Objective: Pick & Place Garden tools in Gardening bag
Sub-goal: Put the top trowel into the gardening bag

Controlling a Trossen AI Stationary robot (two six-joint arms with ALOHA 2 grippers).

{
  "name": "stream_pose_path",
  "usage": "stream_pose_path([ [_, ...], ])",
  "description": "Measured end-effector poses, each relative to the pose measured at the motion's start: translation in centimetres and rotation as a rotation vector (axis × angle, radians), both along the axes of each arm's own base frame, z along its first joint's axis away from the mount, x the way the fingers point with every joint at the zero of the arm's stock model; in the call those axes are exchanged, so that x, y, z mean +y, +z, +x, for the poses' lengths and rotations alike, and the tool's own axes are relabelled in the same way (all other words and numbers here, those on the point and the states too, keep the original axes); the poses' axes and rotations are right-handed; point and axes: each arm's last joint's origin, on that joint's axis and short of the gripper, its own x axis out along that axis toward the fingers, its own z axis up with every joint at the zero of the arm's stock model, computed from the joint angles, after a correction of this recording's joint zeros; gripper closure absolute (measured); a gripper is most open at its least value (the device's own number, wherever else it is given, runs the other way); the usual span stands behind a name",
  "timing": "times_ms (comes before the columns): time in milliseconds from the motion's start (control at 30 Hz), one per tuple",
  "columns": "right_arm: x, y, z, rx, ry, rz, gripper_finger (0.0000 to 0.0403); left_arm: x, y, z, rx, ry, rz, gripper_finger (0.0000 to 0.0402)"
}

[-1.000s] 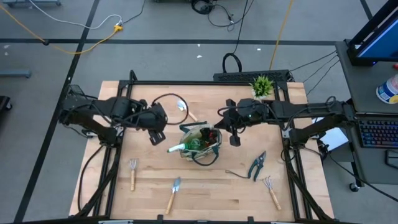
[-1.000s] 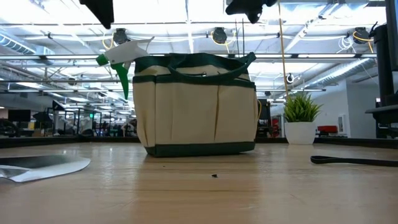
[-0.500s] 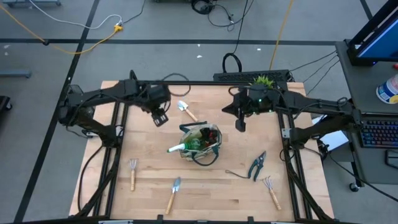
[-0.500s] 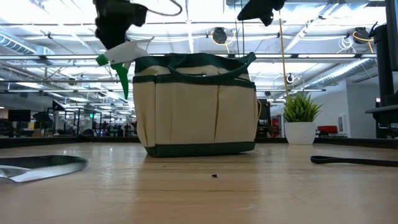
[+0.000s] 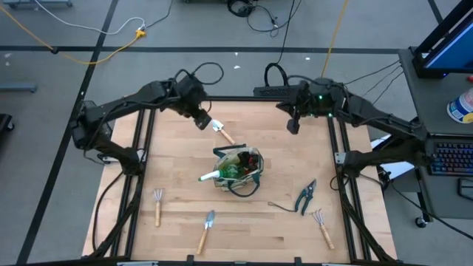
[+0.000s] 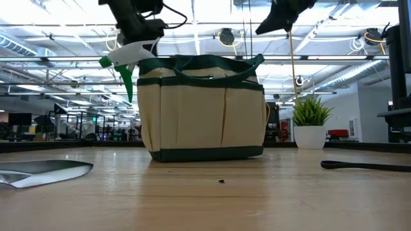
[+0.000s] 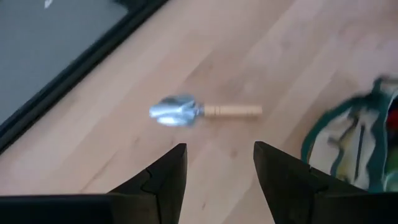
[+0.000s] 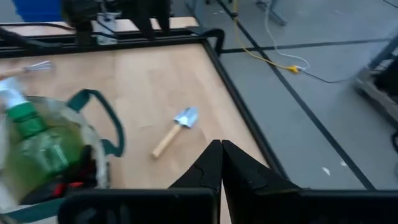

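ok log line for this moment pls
left gripper: open, above trowel | right gripper: shut, empty, far edge | spray bottle in gardening bag

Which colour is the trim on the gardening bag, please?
Dark green, on beige fabric; the gardening bag shows it best in the low view.
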Motion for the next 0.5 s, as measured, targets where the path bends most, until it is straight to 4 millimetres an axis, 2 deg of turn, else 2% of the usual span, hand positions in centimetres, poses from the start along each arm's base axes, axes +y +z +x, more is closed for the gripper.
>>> stream_pose_path([
  [100,-0.9,0.0,-0.4,0.009,-0.030,-0.019,0.0403,0.8,-0.7,1.6,-0.084,-0.066,0.015,0.0211],
  [233,-2.1,0.2,-1.1,-0.009,-0.092,-0.023,0.0403,1.7,-2.5,3.7,-0.100,-0.137,0.017,0.0211],
  [367,-2.7,0.5,-2.2,-0.050,-0.146,-0.037,0.0403,3.1,-4.9,4.8,-0.045,-0.138,-0.004,0.0211],
  [500,-2.4,-0.1,-3.6,-0.134,-0.177,-0.066,0.0403,4.0,-7.1,5.5,0.008,-0.183,-0.047,0.0211],
])
